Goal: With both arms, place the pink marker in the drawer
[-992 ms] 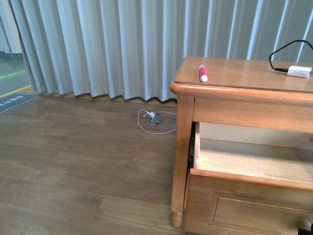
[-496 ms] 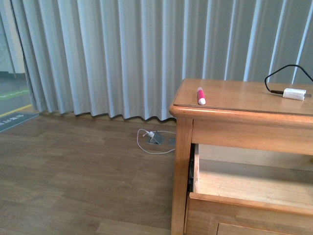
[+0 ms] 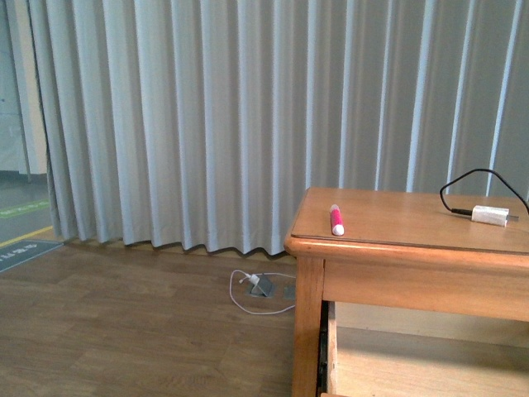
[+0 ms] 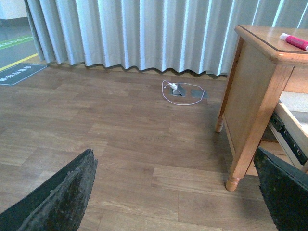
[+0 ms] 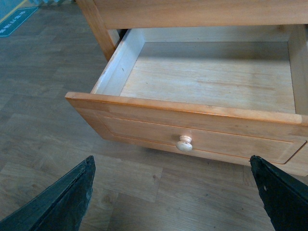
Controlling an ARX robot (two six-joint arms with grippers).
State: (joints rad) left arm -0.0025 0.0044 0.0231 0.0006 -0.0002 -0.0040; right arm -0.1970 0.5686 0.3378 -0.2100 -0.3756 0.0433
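While the drawer (image 5: 185, 113) stands open, pink marker (image 3: 336, 220) lying atop the dresser (image 3: 397, 222)

pink marker (image 3: 336, 220), honey-brown drawer (image 5: 192, 130), grey curtain (image 3: 207, 124)

The pink marker (image 3: 336, 220) lies flat near the dresser (image 3: 413, 277) top's left near corner, white end nearest. The drawer (image 5: 183, 111) below stands pulled open.

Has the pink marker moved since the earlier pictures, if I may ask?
No; the pink marker still lies near the front left corner of the dresser top.
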